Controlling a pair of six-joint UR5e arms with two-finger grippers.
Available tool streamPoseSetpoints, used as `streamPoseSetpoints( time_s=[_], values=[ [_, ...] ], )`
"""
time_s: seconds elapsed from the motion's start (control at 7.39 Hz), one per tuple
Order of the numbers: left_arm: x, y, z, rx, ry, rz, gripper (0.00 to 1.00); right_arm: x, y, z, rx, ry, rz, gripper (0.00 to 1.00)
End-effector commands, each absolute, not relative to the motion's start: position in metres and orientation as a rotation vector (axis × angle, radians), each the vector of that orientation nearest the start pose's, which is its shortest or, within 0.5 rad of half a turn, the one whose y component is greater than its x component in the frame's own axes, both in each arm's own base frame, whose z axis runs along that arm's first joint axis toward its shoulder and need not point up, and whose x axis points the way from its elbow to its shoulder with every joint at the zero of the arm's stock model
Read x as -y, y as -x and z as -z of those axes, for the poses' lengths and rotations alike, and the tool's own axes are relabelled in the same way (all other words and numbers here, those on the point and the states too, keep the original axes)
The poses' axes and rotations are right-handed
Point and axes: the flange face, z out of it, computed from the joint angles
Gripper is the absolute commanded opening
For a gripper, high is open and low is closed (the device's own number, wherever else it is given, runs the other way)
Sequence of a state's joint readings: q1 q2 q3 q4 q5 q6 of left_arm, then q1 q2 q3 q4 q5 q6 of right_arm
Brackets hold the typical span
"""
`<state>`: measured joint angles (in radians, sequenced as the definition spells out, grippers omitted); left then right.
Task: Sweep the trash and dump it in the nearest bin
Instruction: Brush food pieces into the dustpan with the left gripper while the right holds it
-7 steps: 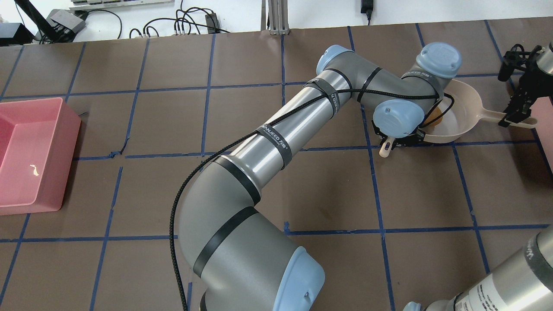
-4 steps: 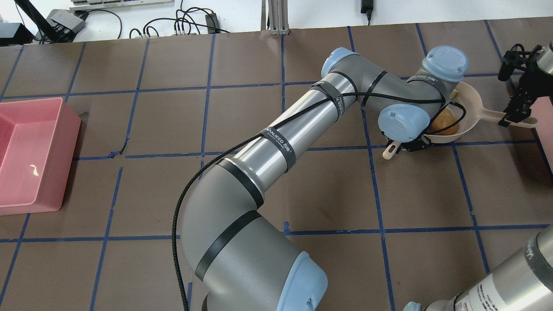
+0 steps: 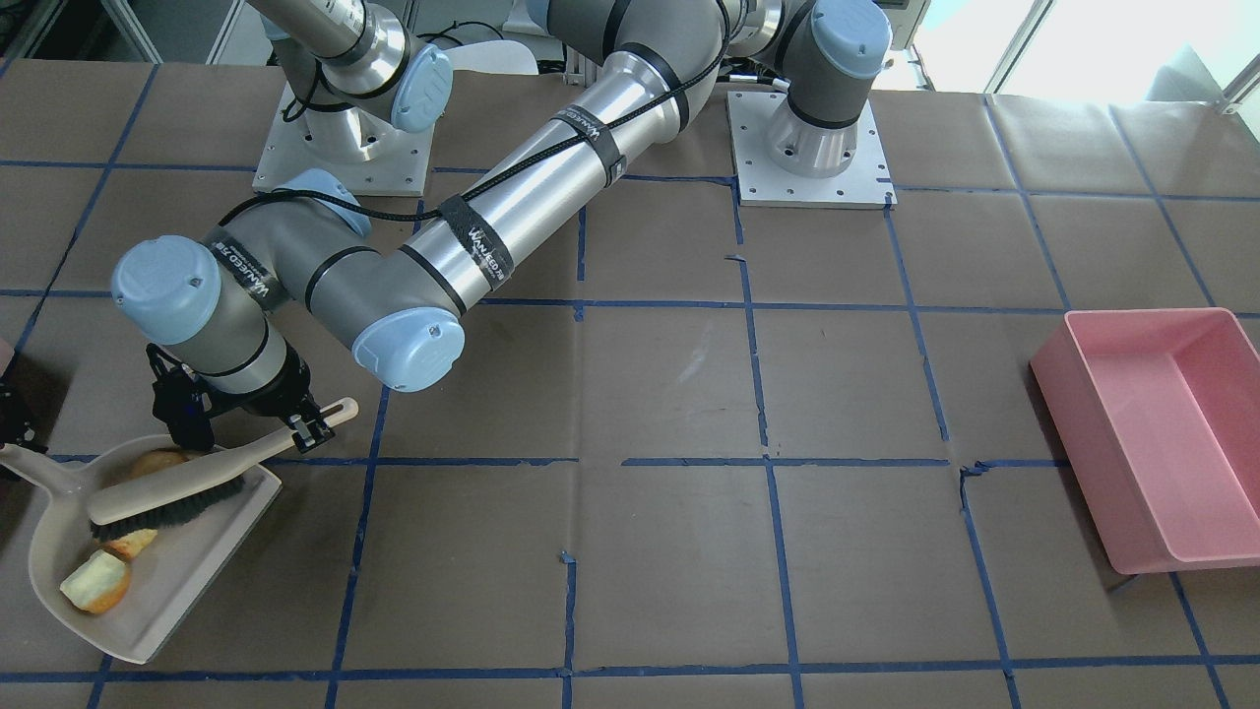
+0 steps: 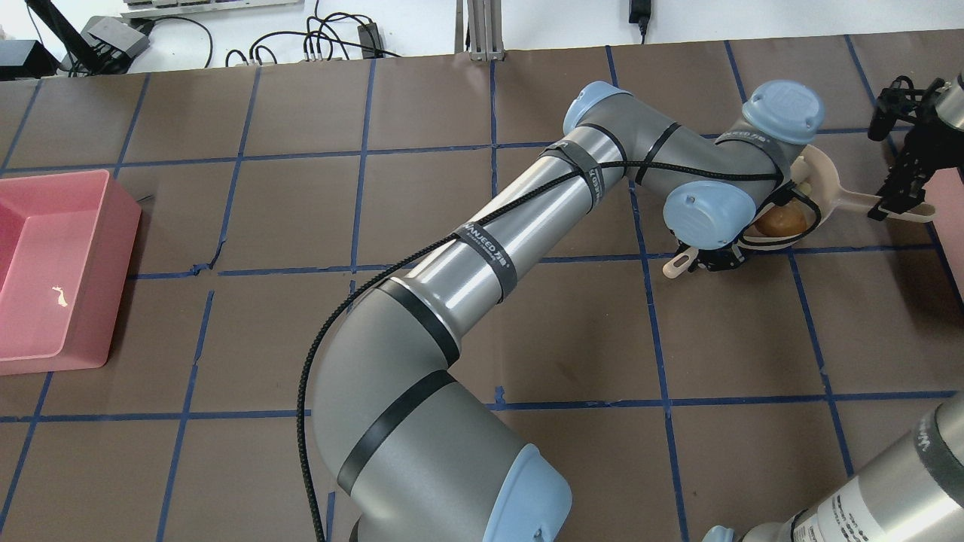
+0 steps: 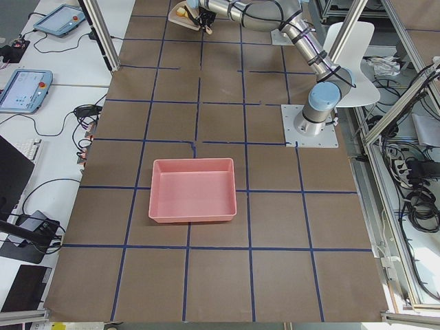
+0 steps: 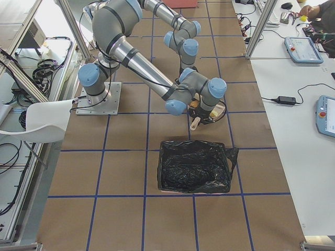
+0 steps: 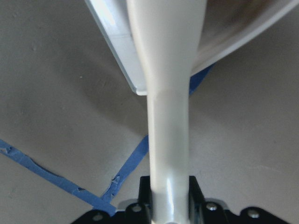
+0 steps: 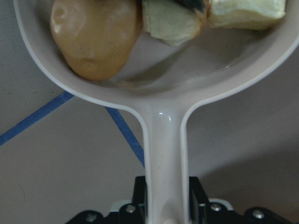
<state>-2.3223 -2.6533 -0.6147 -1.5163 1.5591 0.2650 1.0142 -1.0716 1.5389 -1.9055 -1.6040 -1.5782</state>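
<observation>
The cream dustpan (image 3: 187, 576) lies on the table, and my right gripper (image 4: 896, 202) is shut on its handle (image 8: 164, 154). In the pan are the tan-brown lump (image 8: 93, 37) and two pale yellow-green chunks (image 8: 170, 23) (image 8: 247, 11). They also show in the front view: the lump (image 3: 157, 461) behind the brush, the chunks (image 3: 95, 581) (image 3: 130, 542) in front of it. My left gripper (image 3: 307, 425) is shut on the handle of the cream brush (image 3: 182, 489), whose dark bristles rest inside the pan. In the overhead view my left wrist hides most of the pan (image 4: 827, 184); the lump (image 4: 779, 220) shows.
A bin lined with a black bag (image 6: 194, 166) stands close to the dustpan. A pink bin (image 4: 53, 263) stands far off at the table's other end. My left arm (image 4: 527, 218) reaches diagonally across the table.
My left wrist and the brush moved further over the dustpan, towards its handle end, and the tan lump shifted slightly with them. The right gripper and the pan's handle stayed still.
</observation>
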Motion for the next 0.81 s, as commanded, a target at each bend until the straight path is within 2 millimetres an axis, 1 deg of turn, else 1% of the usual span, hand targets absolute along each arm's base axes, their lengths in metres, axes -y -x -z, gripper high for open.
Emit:
streamPoseSetpoints(
  time_s=[0.0,0.14,0.27,0.41,0.54,0.68],
  values=[
    [0.532,0.677,-0.240,-2.703,-1.554,-0.068,0.02,0.613,0.228,-0.248,-2.657,1.495,-0.129,0.17],
    [0.530,0.662,-0.255,-2.682,-1.520,-0.100,0.03,0.613,0.228,-0.248,-2.658,1.493,-0.127,0.17],
    [0.530,0.634,-0.278,-2.676,-1.391,-0.124,0.03,0.613,0.229,-0.252,-2.666,1.494,-0.118,0.17],
    [0.530,0.590,-0.289,-2.727,-1.215,-0.175,0.03,0.615,0.231,-0.259,-2.676,1.478,-0.058,0.16],
    [0.511,0.550,-0.302,-2.779,-1.043,-0.233,0.03,0.620,0.236,-0.271,-2.693,1.456,0.012,0.16],
    [0.477,0.511,-0.306,-2.805,-0.885,-0.303,0.03,0.621,0.244,-0.291,-2.727,1.419,0.067,0.15]
  ],
)
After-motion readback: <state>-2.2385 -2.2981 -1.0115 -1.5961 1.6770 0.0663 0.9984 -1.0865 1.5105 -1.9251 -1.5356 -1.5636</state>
